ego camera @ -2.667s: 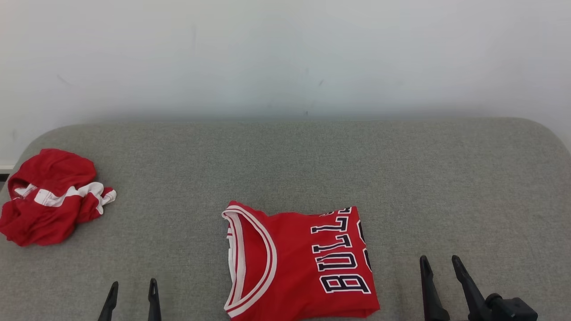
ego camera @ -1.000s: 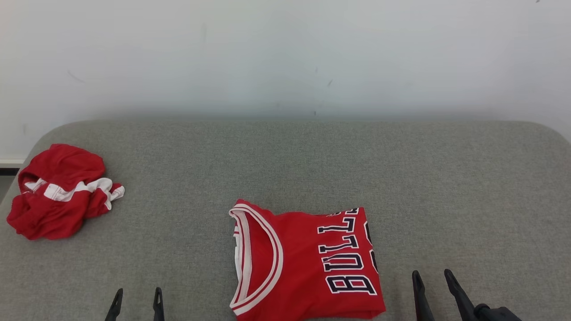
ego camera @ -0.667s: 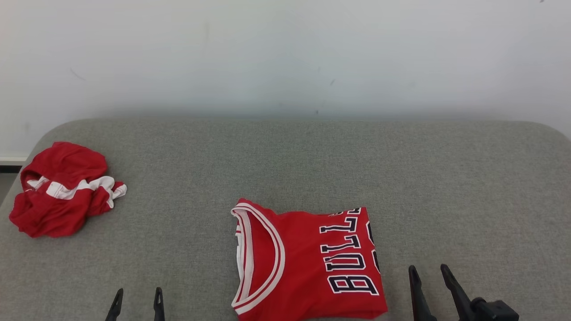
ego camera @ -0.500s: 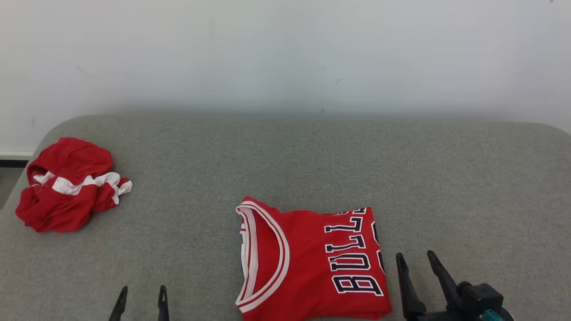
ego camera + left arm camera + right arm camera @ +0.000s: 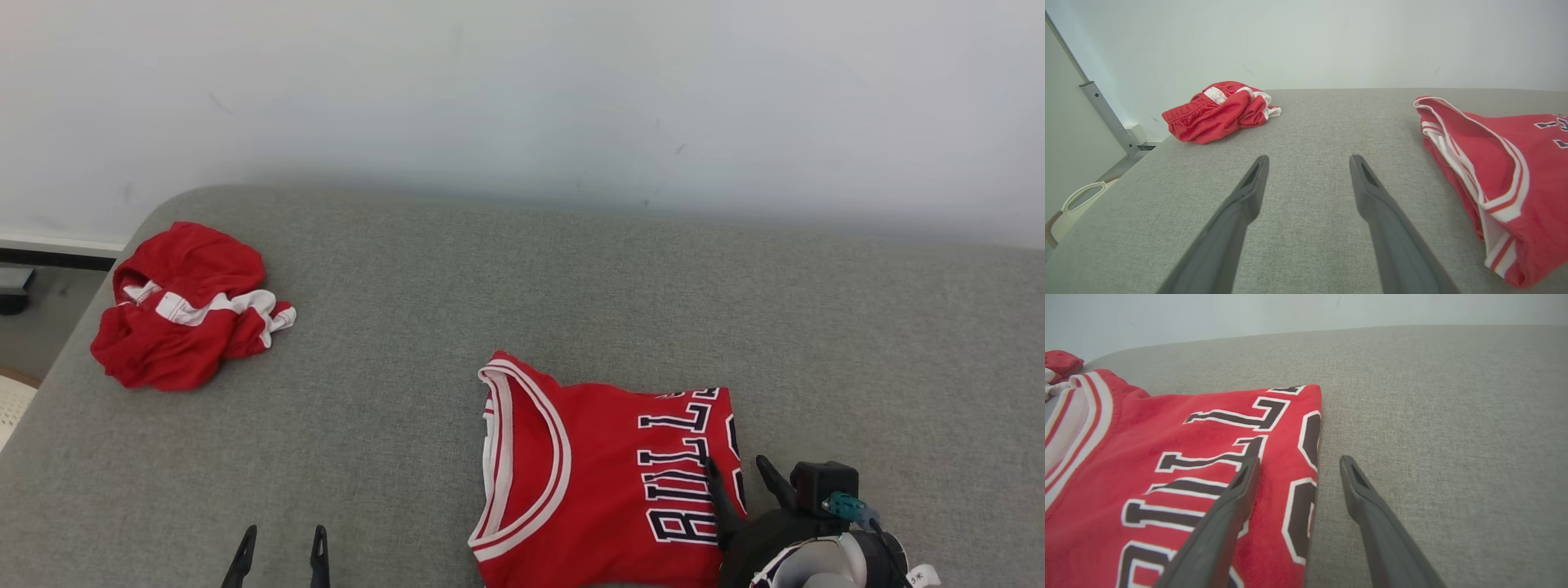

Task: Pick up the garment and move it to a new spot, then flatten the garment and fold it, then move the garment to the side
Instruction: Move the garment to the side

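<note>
I judged the folding done, since the shirt lay flat and folded near the front of the desk, a bit to my right. So the step in hand looked like the last one: move the shirt to the side. My right hand was open and sat at the shirt's right edge. One finger was over the dark letters and the other was over the bare desk just beside the cloth. I could not tell if the fingers touched the shirt. My left hand was open too. It held nothing and was well apart from the shirt, on its left. Next I would need to go lower, pinch all the layers at that edge at once, and slide the shirt gently so the fold does not come apart. I counted one folded shirt, one red pile of crumpled cloth at the far left, and two hands, each with two fingers.
</note>
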Controlling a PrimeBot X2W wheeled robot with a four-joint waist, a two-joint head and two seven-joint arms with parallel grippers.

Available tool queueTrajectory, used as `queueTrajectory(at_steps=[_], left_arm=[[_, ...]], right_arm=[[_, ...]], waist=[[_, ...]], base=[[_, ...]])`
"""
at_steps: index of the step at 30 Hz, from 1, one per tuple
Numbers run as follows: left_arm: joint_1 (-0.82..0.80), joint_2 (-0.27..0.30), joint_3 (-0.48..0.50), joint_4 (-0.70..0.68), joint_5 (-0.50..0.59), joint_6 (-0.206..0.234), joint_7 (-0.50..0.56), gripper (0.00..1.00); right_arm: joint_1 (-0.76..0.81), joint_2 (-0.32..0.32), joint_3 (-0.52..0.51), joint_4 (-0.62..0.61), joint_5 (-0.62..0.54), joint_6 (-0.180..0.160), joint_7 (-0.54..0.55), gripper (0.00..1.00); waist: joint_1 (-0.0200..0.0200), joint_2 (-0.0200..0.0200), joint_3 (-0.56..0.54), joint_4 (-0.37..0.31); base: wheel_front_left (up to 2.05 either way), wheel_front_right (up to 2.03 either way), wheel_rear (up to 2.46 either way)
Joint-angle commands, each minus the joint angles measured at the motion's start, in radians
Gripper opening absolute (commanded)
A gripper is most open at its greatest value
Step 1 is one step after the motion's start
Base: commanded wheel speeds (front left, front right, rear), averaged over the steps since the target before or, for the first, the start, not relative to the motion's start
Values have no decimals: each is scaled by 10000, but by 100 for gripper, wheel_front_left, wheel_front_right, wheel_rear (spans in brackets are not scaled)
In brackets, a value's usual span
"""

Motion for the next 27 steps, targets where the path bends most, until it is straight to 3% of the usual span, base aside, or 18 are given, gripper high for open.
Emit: queueTrajectory(at_steps=[1, 8, 9, 10, 11, 20, 23, 27], left_arm=[[62, -24, -10, 41, -32, 2, -31, 100], [-2, -31, 41, 48, -71, 48, -30, 100], [-13, -32, 54, 49, -68, 53, -30, 100], [-20, -33, 69, 54, -67, 56, -30, 100], [-31, -34, 75, 62, -70, 51, -30, 100], [-62, -36, 174, 19, -181, 47, -30, 100], [-66, -38, 229, -8, -213, 19, -31, 100], [-295, -40, 270, -62, -250, -16, -30, 100]], right_arm=[[-158, 4, 41, 197, 145, 6, 4, 100], [-735, 15, 929, 1878, 1163, 6, 140, 100], [-772, 22, 1151, 1986, 1344, 8, 206, 71], [-812, 23, 1347, 2067, 1521, 8, 224, 31], [-840, 25, 1504, 2092, 1693, 8, 203, 0], [-1796, -306, 1983, 2316, 1773, 5, -23, 0], [-2302, -626, 2128, 2321, 1582, 5, -20, 0], [-3432, -1590, 2389, 2407, 1308, 5, -23, 0]], waist=[[-1, -1, 34, 110], [-1, -1, 84, 166], [-1, -1, 94, 149], [-1, -1, 93, 119], [-1, -1, 94, 95], [-1, -1, 181, -320], [-1, -1, 302, -526], [-1, -1, 565, -855]], base=[[0, 0, 0], [0, 0, 0], [0, 0, 0], [0, 0, 0], [0, 0, 0], [0, 0, 0], [0, 0, 0], [0, 0, 0]])
